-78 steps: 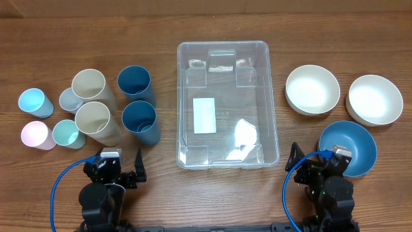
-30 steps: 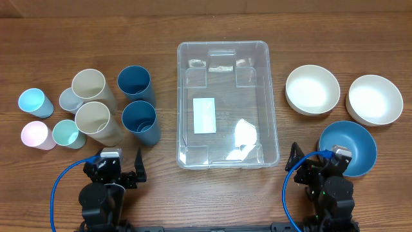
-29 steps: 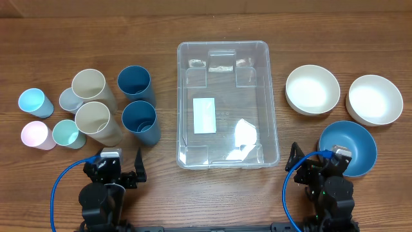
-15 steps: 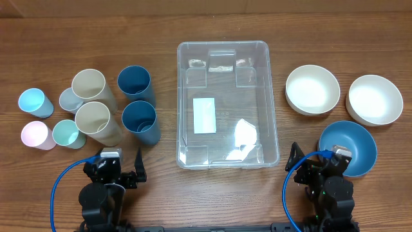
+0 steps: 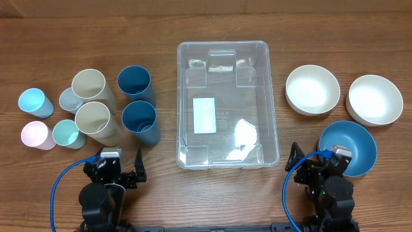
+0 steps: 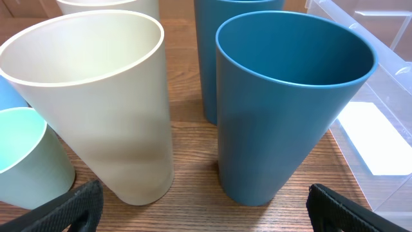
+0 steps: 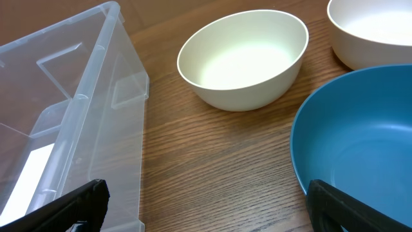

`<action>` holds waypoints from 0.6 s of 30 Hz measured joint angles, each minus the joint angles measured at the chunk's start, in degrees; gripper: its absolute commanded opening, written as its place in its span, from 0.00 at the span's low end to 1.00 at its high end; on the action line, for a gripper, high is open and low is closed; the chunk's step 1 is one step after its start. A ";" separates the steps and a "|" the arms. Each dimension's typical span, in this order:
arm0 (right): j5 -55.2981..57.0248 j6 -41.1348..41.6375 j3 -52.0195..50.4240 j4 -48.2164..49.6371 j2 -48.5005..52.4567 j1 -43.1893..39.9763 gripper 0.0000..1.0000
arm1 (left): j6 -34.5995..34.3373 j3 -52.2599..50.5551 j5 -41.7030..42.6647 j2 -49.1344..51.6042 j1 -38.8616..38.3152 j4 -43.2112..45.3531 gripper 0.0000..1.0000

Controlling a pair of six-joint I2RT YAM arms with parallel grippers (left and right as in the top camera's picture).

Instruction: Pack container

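Observation:
The clear container (image 5: 251,96) sits empty at the table's middle, a white label (image 5: 205,115) on its bottom. My left gripper (image 5: 120,167) is open and empty near the front edge, just in front of a tan cup (image 5: 96,121) and a dark blue cup (image 5: 140,120). In the left wrist view the open gripper (image 6: 205,209) faces the tan cup (image 6: 96,96) and the blue cup (image 6: 290,96). My right gripper (image 5: 317,161) is open and empty between the container's front right corner and a blue bowl (image 5: 351,147). The right wrist view shows the gripper (image 7: 207,206), the container (image 7: 64,96) and the blue bowl (image 7: 360,142).
Left of the container stand another tan cup (image 5: 89,87), another dark blue cup (image 5: 134,82) and several small pastel cups (image 5: 35,135). Two white bowls (image 5: 312,89) (image 5: 374,99) sit at the right, behind the blue bowl.

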 measured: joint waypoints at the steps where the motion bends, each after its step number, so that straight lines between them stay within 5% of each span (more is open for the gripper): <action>1: 0.00 0.02 0.00 -0.02 0.00 0.00 1.00 | 0.00 0.00 0.00 0.00 0.00 0.00 1.00; 18: 0.00 0.02 0.00 -0.02 0.00 0.00 1.00 | 0.00 0.00 0.00 0.00 0.00 0.00 1.00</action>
